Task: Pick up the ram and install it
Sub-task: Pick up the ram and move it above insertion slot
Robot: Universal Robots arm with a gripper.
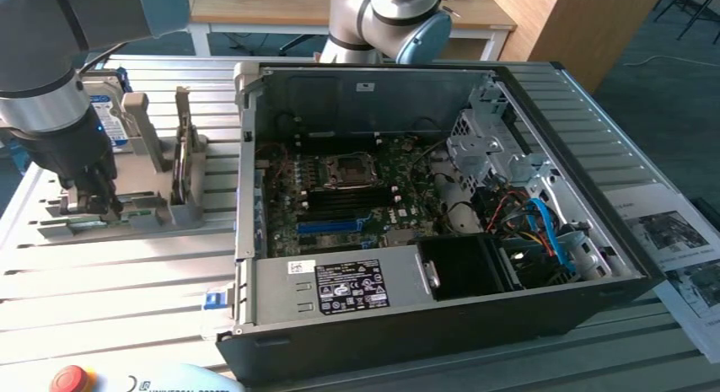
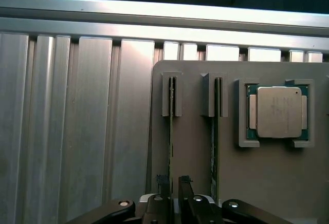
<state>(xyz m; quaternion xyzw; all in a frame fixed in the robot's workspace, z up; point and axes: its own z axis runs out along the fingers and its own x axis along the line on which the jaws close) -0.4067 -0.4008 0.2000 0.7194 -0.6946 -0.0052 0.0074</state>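
The tool (image 2: 174, 179) is hanging straight down over the grey holder (image 2: 195, 157), which is sitting on the slatted counter (image 1: 113, 274) at about nine o'clock from the open computer case (image 1: 450, 333) in the exterior view. The ram (image 2: 170, 131) is standing on its long edge in a slot of that holder, with raised posts steadying its far end. I judge it is being kept upright so that its thin top edge is presenting itself to a grasp from above. The tool's jaws are standing slightly spread, one on each side of that edge, with a narrow gap between them. They are not visibly clamping it, and the ram is sitting in its slot, unlifted. A second stick (image 2: 215, 142) is standing parallel just beside it, between the ram and the square processor (image 2: 277, 112), which is lying flat in its own recess. Inside the case the motherboard (image 1: 349, 190) is lying face up, uncovered, probably so parts can go in from above.
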